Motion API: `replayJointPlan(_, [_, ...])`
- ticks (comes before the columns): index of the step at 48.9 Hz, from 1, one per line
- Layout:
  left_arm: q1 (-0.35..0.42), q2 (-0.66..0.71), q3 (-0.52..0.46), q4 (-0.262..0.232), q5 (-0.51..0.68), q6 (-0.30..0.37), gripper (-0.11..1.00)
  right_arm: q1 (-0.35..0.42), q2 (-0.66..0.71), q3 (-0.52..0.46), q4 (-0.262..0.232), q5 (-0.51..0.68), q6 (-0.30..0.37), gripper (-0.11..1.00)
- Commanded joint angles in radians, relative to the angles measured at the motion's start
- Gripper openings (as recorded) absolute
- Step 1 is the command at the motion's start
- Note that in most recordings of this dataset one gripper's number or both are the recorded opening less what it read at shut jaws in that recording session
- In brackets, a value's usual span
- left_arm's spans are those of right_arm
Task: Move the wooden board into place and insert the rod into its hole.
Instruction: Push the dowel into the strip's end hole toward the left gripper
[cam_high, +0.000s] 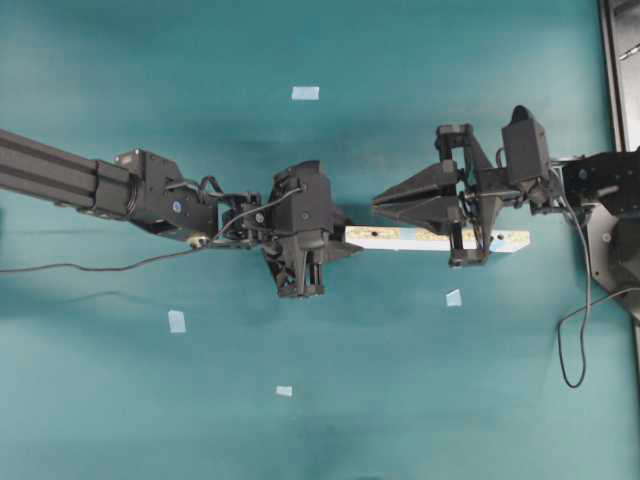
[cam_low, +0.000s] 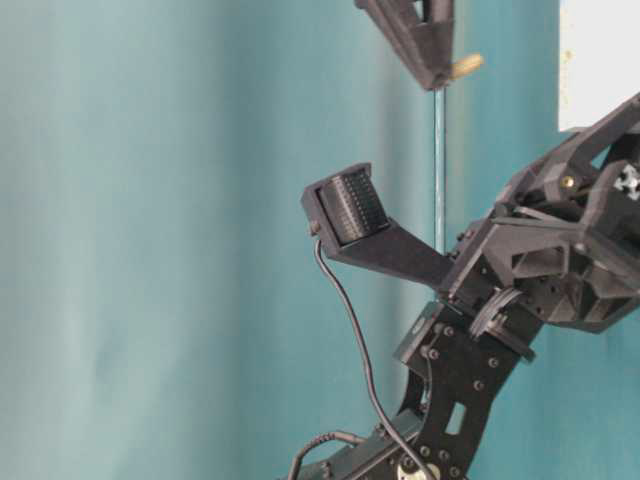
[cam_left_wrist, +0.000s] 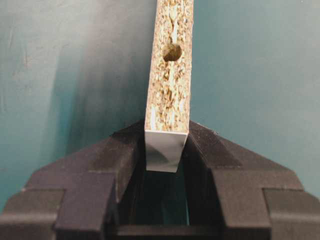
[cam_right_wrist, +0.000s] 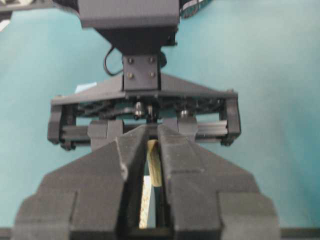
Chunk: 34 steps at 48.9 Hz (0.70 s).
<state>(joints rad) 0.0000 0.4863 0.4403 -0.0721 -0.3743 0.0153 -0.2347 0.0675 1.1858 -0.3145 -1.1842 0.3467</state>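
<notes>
- On the left of the overhead view we see the left arm (cam_high: 110, 185) reaching in level over the teal table (cam_high: 400, 400), a thin cable (cam_high: 90, 266) trailing from it.
- The left gripper (cam_high: 335, 240) has its fingers (cam_left_wrist: 120, 150) pinching one end of the wooden board (cam_high: 400, 238). In the left wrist view the white end face sits between the two pads and the board stands on its narrow edge.
- We see the rough chipboard edge facing that camera, with one dark hole (cam_left_wrist: 172, 51) in it, a short way out from the grip.
- The board runs level from the left gripper toward the right, passing under the right arm's gripper frame.
- The right gripper (cam_high: 378, 204) hangs just above the board, pointing left. Its fingers (cam_right_wrist: 175, 150) are pressed together on the rod (cam_right_wrist: 155, 167), which shows as a short cream peg between the pads.
- In the table-level view the rod's tip (cam_low: 466, 66) sticks out of the fingertips.
- Small light-blue tape squares (cam_high: 305, 93) lie scattered on the table, well apart from the board.
</notes>
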Motion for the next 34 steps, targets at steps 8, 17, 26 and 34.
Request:
replayJointPlan(8, [-0.015,-0.008,0.005,0.003,0.011,-0.011,0.24,0.034,0.028,-0.021,0.0,-0.002,-0.002,0.09])
replayJointPlan(17, [-0.015,-0.008,0.005,0.003,0.011,-0.011,0.23,0.049,0.061,-0.043,0.0,0.003,-0.002,0.09])
replayJointPlan(26, [-0.015,-0.009,0.005,0.003,0.011,-0.011,0.23,0.049,0.084,-0.052,0.0,0.025,-0.002,0.09])
replayJointPlan(34, [-0.015,-0.009,0.006,0.003,0.011,-0.011,0.23,0.049,0.087,-0.046,0.0,0.049,-0.002,0.09])
